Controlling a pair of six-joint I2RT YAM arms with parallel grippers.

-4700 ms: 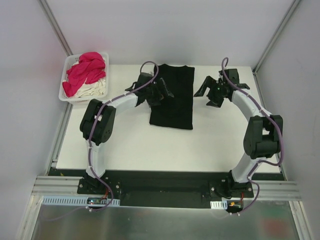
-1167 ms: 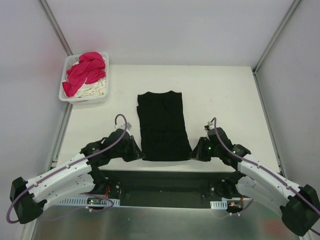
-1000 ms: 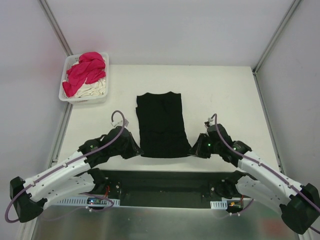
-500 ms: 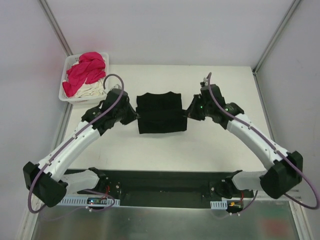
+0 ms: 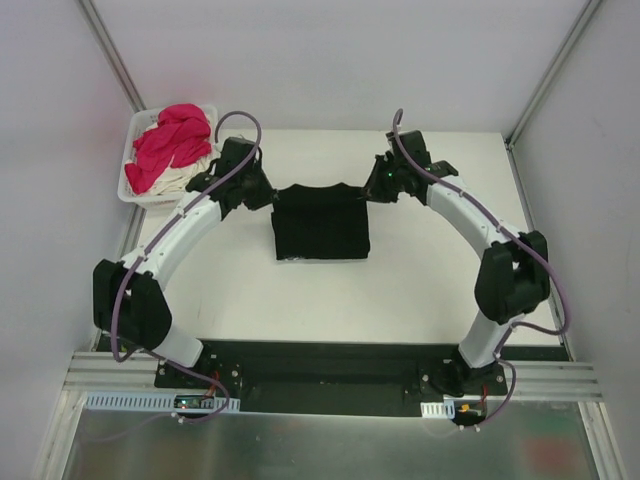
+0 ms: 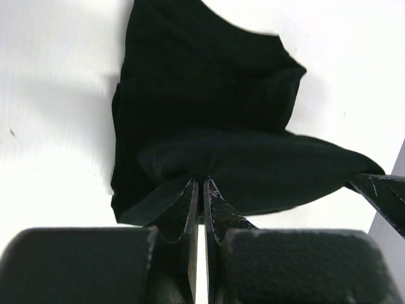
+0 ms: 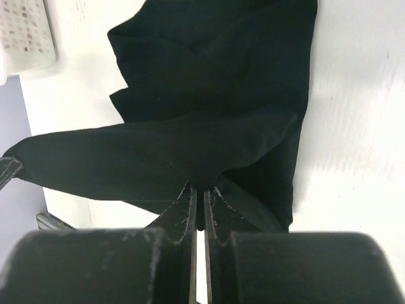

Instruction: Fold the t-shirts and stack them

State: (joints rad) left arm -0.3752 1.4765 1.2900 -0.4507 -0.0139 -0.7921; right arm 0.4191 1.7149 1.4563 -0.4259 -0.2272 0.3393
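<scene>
Folding unfinished: left gripper [image 6: 200, 185] and right gripper [image 7: 198, 189] clamp the doubled black t-shirt [image 5: 320, 230]; other t-shirts [image 5: 170, 142] lie in basket [image 5: 160, 201].

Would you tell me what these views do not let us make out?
Any print on the black t-shirt: all views, folded layers cover it.
Number of shirts in the basket: top view, piled together, too small.
Fingertips of left gripper and right gripper: wrist views, black against black cloth.

The left gripper [image 5: 266, 196] and right gripper [image 5: 373, 192] now hold the near hem of the black t-shirt [image 5: 322, 228] at its far end, so it lies doubled, half as long.
</scene>
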